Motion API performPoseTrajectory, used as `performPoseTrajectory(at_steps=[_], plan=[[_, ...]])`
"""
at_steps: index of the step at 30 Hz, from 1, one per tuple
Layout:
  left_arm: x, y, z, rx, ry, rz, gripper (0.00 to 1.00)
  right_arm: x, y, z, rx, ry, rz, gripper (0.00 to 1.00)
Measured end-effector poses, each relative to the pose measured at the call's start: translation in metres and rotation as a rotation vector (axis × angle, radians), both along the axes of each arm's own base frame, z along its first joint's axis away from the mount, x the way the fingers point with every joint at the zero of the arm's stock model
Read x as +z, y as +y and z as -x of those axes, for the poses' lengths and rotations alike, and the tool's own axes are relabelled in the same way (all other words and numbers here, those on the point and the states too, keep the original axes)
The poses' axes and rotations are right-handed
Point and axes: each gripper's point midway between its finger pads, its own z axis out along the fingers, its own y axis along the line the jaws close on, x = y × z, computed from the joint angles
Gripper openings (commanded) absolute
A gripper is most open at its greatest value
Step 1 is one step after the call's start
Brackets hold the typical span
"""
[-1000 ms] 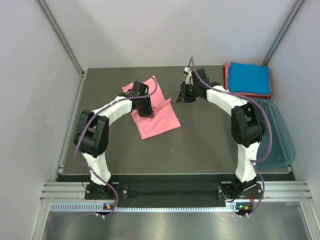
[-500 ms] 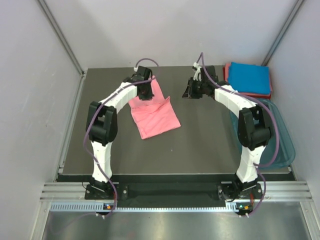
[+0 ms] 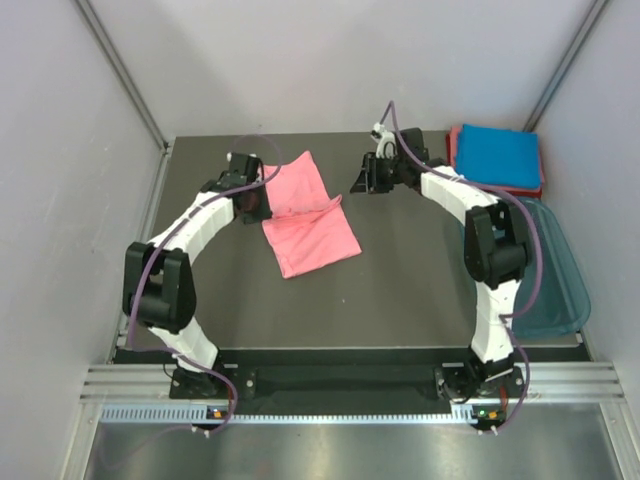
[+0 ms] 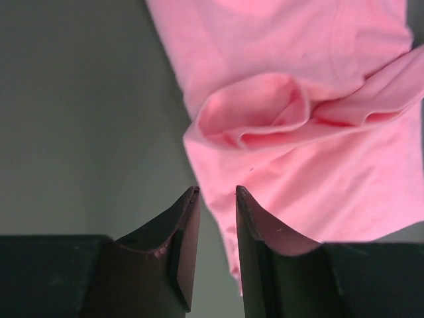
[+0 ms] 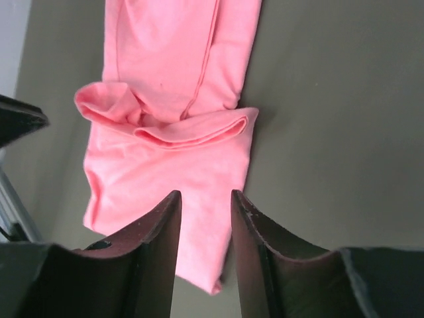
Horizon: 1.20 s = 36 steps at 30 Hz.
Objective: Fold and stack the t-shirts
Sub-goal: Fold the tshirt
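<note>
The salmon-pink t-shirt [image 3: 315, 235] lies part-folded at the table's middle, its upper half doubled over with a soft crease across it [image 4: 298, 66] [image 5: 172, 159]. My left gripper [image 3: 258, 202] [image 4: 216, 195] hovers at the shirt's left edge, open, with only table and cloth edge showing between its fingers. My right gripper [image 3: 362, 185] [image 5: 204, 197] hangs just beyond the shirt's right corner, open and holding nothing. At the back right the bright blue t-shirt [image 3: 497, 155] lies folded on the reddish-pink one [image 3: 456, 150].
A translucent teal tub [image 3: 555, 280] sits at the right edge, in front of the folded stack. Grey walls and metal rails close in the dark table [image 3: 400, 290] on three sides.
My left gripper has let go of the pink cloth and swung left off the shirt. The right gripper has opened and shifted slightly toward the back. The folded-over half is still rumpled.
</note>
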Motion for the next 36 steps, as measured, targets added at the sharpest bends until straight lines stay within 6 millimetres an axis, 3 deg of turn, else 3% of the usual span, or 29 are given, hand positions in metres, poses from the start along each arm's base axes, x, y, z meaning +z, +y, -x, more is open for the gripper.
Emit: performPoseTrajectory(at_steps=[5, 8, 13, 16, 23, 28, 36], plan=[[-0.014, 0.02, 0.023, -0.078, 0.033, -0.013, 0.42, -0.024, 0.009, -0.018, 0.111, -0.085, 0.029, 0.4], [-0.018, 0.021, 0.026, -0.133, 0.035, -0.028, 0.44, -0.037, 0.007, -0.022, 0.163, -0.168, 0.061, 0.42], [-0.023, 0.016, 0.025, -0.216, 0.031, -0.024, 0.45, -0.032, 0.009, -0.033, 0.233, -0.302, 0.106, 0.45], [-0.038, 0.012, 0.024, -0.251, 0.06, -0.021, 0.45, -0.023, 0.014, -0.041, 0.324, -0.413, 0.125, 0.48], [-0.068, 0.017, 0.024, -0.27, 0.13, -0.05, 0.44, -0.036, 0.017, -0.029, 0.566, -0.618, 0.186, 0.57], [-0.064, 0.022, 0.014, -0.262, 0.095, -0.049, 0.45, -0.067, 0.012, -0.01, 0.742, -0.717, 0.243, 0.59], [-0.059, 0.021, -0.009, -0.275, 0.05, -0.025, 0.43, -0.066, 0.024, -0.013, 0.907, -0.942, 0.341, 0.61]])
